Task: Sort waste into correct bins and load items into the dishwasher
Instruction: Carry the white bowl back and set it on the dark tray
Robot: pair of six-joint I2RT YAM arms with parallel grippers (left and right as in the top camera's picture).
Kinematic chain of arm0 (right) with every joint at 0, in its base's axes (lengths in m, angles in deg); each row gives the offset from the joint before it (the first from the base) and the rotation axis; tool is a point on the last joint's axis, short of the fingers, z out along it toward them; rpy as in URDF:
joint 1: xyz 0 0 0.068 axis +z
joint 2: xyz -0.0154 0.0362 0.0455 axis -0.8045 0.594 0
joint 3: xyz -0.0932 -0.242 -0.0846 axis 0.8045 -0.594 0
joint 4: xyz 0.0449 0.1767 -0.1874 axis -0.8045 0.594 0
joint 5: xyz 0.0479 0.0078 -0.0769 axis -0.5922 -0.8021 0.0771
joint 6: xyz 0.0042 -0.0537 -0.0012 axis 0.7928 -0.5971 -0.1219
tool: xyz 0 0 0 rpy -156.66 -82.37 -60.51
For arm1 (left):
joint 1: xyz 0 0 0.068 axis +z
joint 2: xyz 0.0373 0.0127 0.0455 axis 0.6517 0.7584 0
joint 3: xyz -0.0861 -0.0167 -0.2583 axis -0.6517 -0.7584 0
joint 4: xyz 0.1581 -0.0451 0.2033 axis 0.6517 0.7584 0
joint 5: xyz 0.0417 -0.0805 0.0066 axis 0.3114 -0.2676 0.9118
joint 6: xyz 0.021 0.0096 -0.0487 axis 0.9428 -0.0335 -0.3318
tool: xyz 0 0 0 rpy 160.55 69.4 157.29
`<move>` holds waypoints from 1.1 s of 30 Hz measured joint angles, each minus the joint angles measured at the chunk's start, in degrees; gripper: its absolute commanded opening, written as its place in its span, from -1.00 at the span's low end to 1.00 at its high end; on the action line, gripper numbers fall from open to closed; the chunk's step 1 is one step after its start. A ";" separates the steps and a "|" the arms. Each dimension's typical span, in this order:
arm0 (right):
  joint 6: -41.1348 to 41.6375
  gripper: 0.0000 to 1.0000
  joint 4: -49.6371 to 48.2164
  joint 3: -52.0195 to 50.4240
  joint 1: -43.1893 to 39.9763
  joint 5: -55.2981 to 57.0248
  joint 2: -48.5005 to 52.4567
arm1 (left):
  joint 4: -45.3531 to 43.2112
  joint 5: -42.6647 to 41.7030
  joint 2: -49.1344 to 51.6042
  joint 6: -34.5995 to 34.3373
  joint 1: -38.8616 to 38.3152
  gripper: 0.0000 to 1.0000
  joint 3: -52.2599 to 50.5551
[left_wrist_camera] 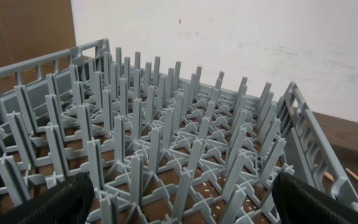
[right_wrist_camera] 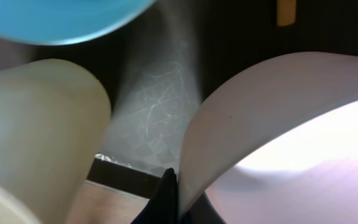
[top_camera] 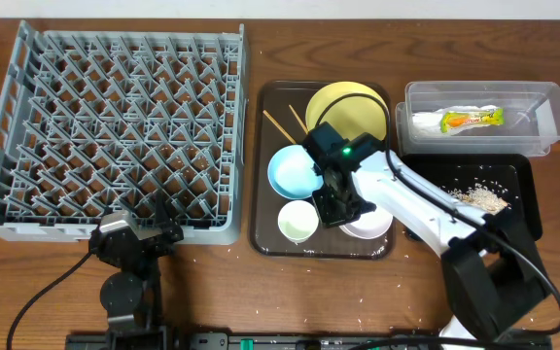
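At the white bowl [right_wrist_camera: 278, 124] rim, my right gripper [top_camera: 343, 202] is closed. Pale cup [top_camera: 297, 221] just beside, then blue bowl [top_camera: 295, 170], yellow plate [top_camera: 353, 105] and chopsticks [top_camera: 282, 124] behind (all on the brown tray [top_camera: 261, 233]). Wrapper [top_camera: 472, 119] lies in the clear tub [top_camera: 552, 107]. My left gripper [left_wrist_camera: 185, 199], fingers spread wide, hovers at the rack's [left_wrist_camera: 166, 124] near edge.

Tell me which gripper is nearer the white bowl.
Right. The right gripper is at the rim of the white bowl on the brown tray; the left gripper sits by the near edge of the dish rack, far from the bowl.
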 measured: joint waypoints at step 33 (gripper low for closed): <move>-0.04 -0.92 6.21 13.92 4.70 -2.80 7.91 | 0.00 0.00 0.00 0.00 0.00 0.86 0.00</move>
